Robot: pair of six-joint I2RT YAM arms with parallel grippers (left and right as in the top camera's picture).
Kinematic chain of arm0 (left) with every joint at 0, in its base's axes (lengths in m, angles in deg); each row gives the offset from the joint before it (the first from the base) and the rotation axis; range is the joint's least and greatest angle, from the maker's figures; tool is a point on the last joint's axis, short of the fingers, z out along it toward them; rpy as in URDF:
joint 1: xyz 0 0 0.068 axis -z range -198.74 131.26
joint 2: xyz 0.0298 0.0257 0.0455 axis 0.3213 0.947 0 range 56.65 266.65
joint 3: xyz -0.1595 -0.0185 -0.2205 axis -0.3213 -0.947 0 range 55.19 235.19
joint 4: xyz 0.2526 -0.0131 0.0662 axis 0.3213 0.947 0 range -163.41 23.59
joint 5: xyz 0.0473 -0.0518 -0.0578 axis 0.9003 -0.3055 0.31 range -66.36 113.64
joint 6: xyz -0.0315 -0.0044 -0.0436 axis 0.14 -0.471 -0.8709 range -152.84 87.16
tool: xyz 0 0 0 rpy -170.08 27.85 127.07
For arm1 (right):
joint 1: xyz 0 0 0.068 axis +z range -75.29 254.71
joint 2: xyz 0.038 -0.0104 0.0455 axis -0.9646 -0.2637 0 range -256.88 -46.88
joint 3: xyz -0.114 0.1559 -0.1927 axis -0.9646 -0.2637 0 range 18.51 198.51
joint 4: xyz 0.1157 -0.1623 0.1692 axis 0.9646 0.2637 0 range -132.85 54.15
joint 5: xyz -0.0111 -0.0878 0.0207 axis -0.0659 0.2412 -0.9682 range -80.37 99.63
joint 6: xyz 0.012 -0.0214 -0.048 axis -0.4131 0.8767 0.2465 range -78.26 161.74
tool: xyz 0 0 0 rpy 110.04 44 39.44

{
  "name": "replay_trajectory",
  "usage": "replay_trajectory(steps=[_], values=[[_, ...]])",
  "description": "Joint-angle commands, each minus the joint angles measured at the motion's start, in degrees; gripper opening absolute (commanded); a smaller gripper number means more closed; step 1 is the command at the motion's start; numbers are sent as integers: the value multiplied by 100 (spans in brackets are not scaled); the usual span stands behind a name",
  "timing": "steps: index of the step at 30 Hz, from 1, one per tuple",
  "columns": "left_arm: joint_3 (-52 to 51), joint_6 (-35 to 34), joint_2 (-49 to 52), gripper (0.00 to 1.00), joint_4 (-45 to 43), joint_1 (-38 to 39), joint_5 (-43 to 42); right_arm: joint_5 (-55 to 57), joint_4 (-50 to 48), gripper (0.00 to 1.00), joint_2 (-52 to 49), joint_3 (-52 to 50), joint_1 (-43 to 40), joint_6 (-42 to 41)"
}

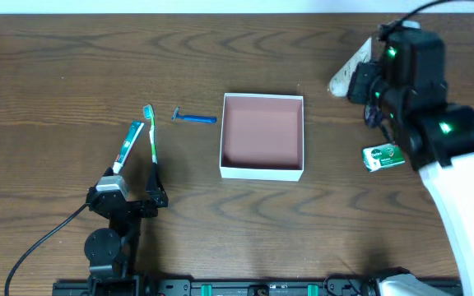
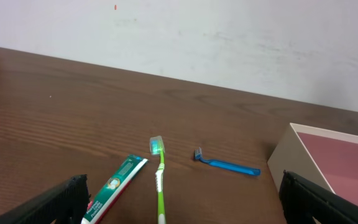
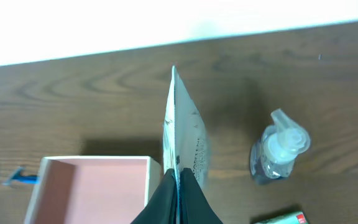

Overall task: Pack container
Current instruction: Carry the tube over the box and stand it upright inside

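The container (image 1: 262,172) is a square white box with a pink inside and stands open at the table's middle; it also shows in the left wrist view (image 2: 294,152) and the right wrist view (image 3: 92,161). My right gripper (image 1: 367,80) is shut on a white tube (image 1: 346,76) and holds it above the table, to the right of and behind the container; the right wrist view shows the tube (image 3: 188,140) edge-on between the jaws (image 3: 178,186). My left gripper (image 1: 130,196) is open and empty, near the toothpaste (image 1: 128,145) and the green toothbrush (image 1: 151,131).
A blue razor (image 1: 194,118) lies left of the container. A green-and-white soap box (image 1: 383,156) lies at the right. A clear pump bottle (image 3: 278,152) stands right of the held tube in the right wrist view. A white wall runs behind the table.
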Motion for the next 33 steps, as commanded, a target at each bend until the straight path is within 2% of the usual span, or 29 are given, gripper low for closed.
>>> replay_trajectory(steps=[1, 8, 16, 33], values=[[-160, 11, -28, 98, 96, -35, 2, -59, -52, 1, 275, 131, 313, 101], [-160, 11, -28, 98, 96, -35, 2, -57, -118, 1, 457, 131, 1130, 74], [-160, 11, -28, 98, 96, -35, 2, 173, -118, 1, 319, 122, 1991, -317], [-160, 11, -28, 98, 94, -35, 2, 319, -728, 1, -1373, 122, 2688, -1569]])
